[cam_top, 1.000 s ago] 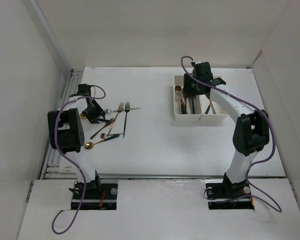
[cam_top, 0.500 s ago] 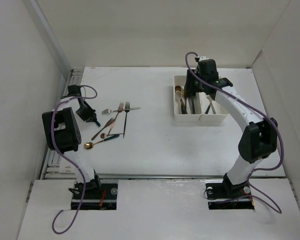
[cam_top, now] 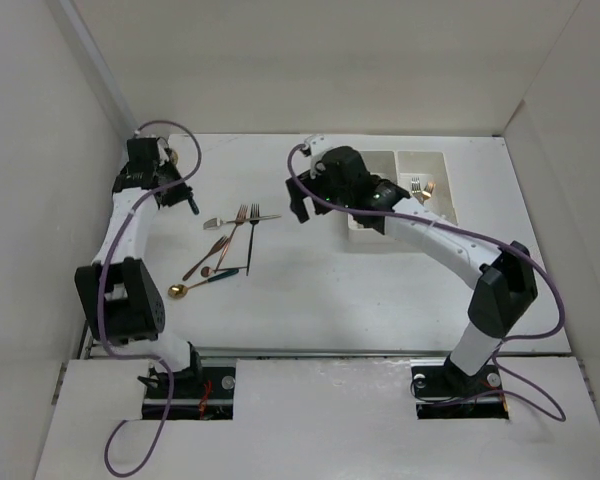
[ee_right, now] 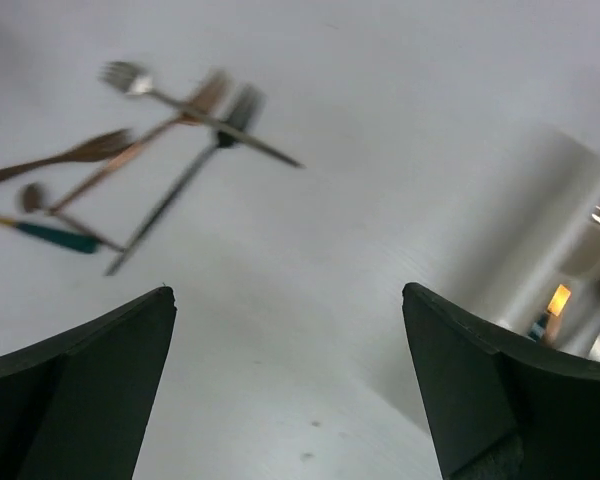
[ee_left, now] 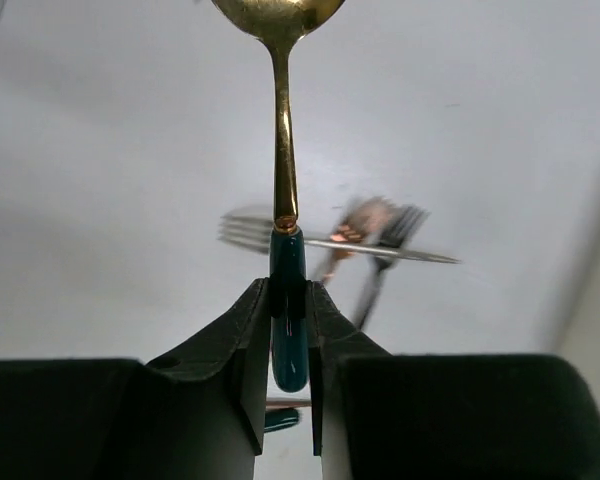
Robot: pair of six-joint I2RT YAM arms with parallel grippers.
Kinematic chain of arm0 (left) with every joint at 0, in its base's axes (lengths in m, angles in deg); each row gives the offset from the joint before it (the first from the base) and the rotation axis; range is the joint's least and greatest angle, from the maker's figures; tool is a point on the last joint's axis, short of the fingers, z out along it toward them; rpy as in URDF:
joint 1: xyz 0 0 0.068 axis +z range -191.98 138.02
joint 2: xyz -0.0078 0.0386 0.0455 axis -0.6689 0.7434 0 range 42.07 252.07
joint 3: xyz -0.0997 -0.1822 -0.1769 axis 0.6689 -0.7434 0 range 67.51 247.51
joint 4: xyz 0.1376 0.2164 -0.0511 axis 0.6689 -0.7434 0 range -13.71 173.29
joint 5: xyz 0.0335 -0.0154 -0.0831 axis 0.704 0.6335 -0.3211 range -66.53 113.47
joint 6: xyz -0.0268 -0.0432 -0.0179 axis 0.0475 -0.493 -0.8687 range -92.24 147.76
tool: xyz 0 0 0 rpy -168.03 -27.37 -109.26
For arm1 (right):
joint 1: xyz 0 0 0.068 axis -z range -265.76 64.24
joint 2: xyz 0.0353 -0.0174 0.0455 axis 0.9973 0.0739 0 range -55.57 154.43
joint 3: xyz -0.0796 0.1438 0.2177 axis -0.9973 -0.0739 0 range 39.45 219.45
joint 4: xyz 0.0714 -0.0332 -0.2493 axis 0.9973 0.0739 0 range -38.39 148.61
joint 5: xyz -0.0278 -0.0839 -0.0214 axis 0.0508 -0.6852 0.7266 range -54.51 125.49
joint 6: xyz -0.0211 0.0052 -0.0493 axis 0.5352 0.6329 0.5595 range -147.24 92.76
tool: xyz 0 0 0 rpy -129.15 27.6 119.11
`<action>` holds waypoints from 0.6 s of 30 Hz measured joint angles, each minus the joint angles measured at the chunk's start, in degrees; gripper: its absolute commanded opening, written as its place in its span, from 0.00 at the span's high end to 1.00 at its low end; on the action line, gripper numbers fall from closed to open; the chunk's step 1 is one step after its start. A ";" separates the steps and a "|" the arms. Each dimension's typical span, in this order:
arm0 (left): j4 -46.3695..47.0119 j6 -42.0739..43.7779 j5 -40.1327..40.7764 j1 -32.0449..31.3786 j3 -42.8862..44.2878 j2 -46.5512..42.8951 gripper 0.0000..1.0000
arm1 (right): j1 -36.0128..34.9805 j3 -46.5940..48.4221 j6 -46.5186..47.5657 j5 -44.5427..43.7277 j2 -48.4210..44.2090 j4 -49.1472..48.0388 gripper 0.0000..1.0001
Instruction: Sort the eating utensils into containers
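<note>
Gripping gold spoon by its green handle in narrow left pincer, above worktop at upper left, likely bound for containers at upper right. Holding right pincer wide, empty, facing loose utensils left of centre.

No text, label or number is readable anywhere.

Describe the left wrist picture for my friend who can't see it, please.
The left gripper is shut on the dark green handle of a gold spoon. Behind it, blurry forks lie crossed on a white table.
</note>
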 measured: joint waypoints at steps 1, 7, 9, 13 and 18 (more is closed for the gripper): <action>0.74 0.28 -0.48 -1.44 0.55 -2.73 1.00 | -1.84 0.02 -0.04 1.49 0.00 -1.66 0.00; 3.30 0.63 -3.82 -10.51 2.54 -12.72 1.00 | -5.81 4.66 -5.90 14.34 1.97 -11.28 0.00; 3.06 0.42 -4.92 -12.68 2.56 -13.66 1.00 | -5.86 8.57 -7.96 17.07 4.33 -14.32 0.00; 1.84 0.22 -6.54 -13.92 2.56 -14.03 1.00 | -6.03 10.99 -11.50 20.94 7.30 -19.08 0.04; 0.83 -0.04 -7.80 -13.77 2.56 -15.74 1.00 | -6.99 10.99 -15.17 23.41 10.38 -22.43 0.18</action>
